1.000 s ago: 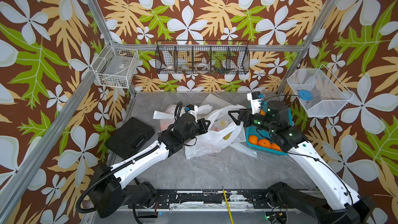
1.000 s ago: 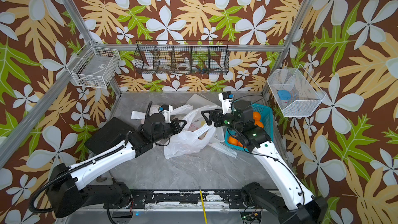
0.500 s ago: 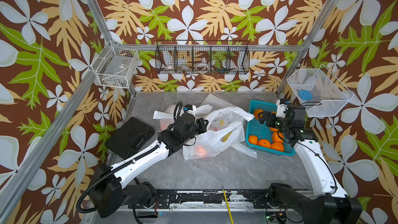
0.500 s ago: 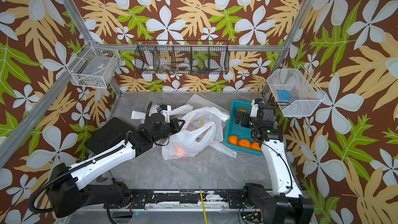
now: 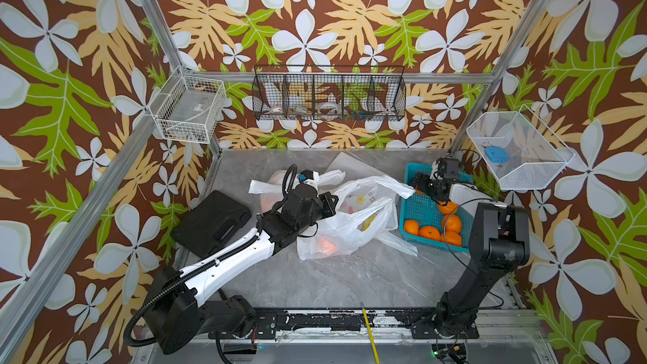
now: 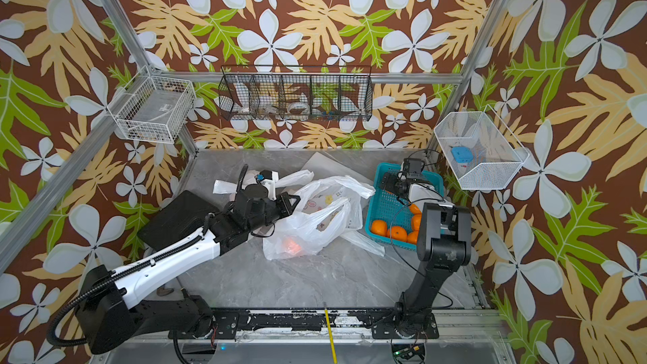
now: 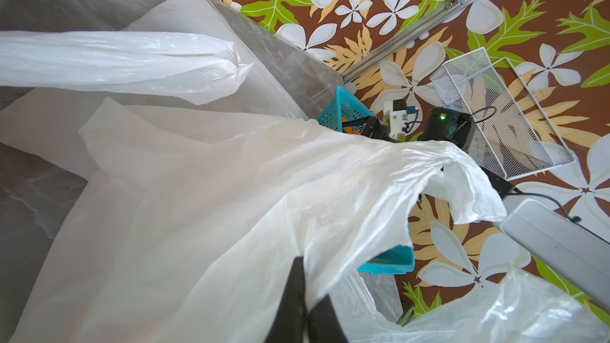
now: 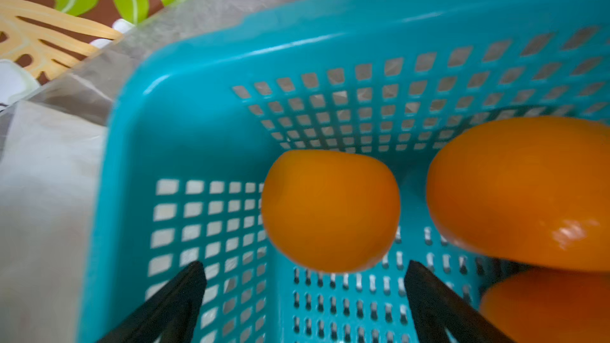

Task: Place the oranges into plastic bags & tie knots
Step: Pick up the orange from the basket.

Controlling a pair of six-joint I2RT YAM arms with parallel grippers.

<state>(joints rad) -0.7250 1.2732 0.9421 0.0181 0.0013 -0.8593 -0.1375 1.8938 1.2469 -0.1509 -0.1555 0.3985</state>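
Right claw [image 8: 303,263] wide, inside basket [image 8: 185,120]; oranges [image 8: 330,209] just ahead. Left claw [image 7: 308,287] pinched on bag [image 7: 214,193]; reddish glow [image 5: 324,245] inside, maybe fruit.

Glossy oranges [image 5: 429,232] sit in teal basket [image 5: 418,208] beside open white bag [image 5: 350,229].

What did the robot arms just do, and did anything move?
The right gripper swung from the mouth of the plastic bag back over the teal basket and hangs open above an orange. A second orange now shows through the bag, where none showed before. The left gripper stayed shut on the bag's edge; the basket has not moved.
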